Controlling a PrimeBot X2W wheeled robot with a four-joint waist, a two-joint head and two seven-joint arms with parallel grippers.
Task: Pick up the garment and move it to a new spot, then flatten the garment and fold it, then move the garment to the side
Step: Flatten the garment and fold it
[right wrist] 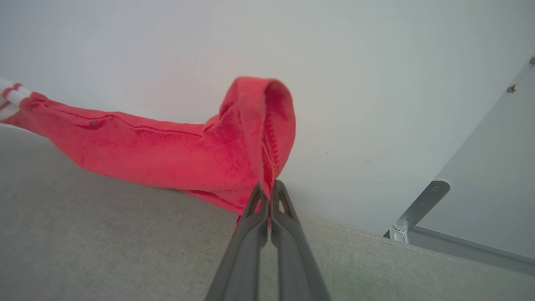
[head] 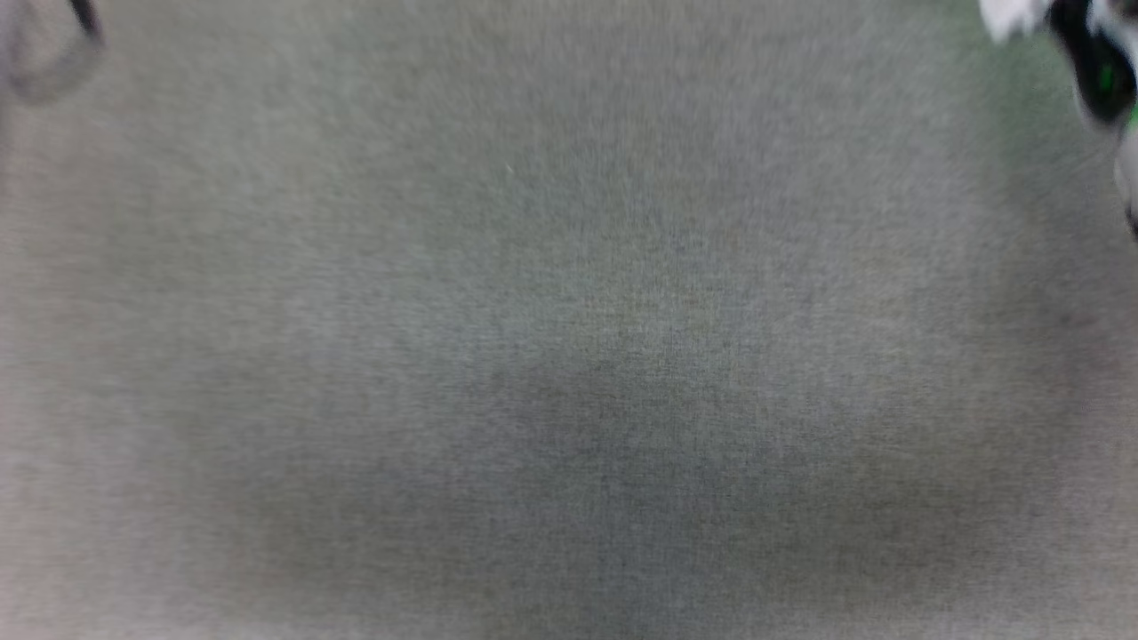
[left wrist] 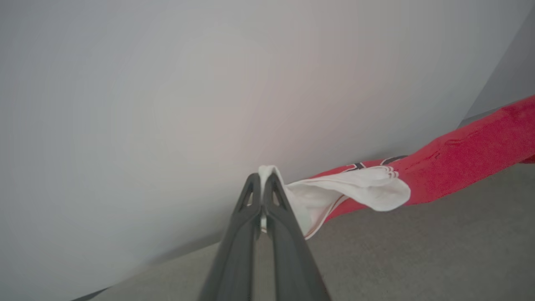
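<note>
- Garment (left wrist: pixel 459 167) is hanging stretched between the two arms, over a grey cloth surface (left wrist: pixel 418 251) and close against a pale wall (left wrist: pixel 167 104). Whether its lowest part is touching the surface, I cannot tell.
- Left gripper (left wrist: pixel 262 177) is pinching the edge of the white sleeve (left wrist: pixel 355 192), its fingers pressed together on the cloth.
- Right gripper (right wrist: pixel 267 186) is pinching a folded red edge at the other end, fingers likewise pressed together, with a loop of red cloth standing up above the tips.
- Long axis is running from one gripper to the other. In the left wrist view the red body is leading away to the right, and in the right wrist view it is leading away to the left, toward the striped trim.
- Neither arm is nearer, since each is holding an end. The coming move to a new spot, as I judge it, is depending on both arms travelling together with the span between them taut.
- Head view is giving blurred grey cloth, so the new spot cannot be read.
</note>
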